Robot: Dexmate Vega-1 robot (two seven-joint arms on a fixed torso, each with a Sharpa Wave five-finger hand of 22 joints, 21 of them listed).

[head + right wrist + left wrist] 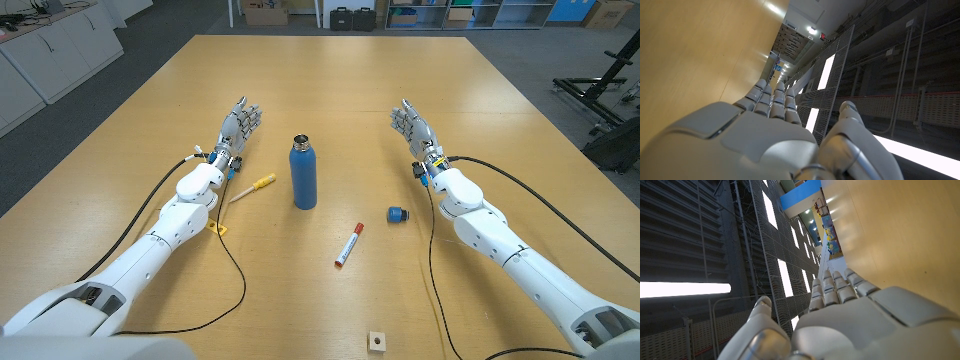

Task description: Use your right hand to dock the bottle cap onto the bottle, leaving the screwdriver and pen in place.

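So the blue bottle [304, 174] stands upright near the middle of the wooden table [330, 90], mouth uncovered. Its blue bottle cap [397, 214] sits on the table off to the robot's right of it, well apart from the bottle and just inside the right forearm. The red and white pen [348, 245] lies at a slant between bottle and cap, a bit nearer the robot. The yellow-handled screwdriver [253, 187] lies on the other side of the bottle, close by the left wrist. Both hands are empty: the right hand [411, 125] has its fingers stretched out straight with nothing in them, and the left hand [240, 123] is the same, fingers extended, thumb apart, holding nothing. Small wooden block [376, 342] at the near edge too.
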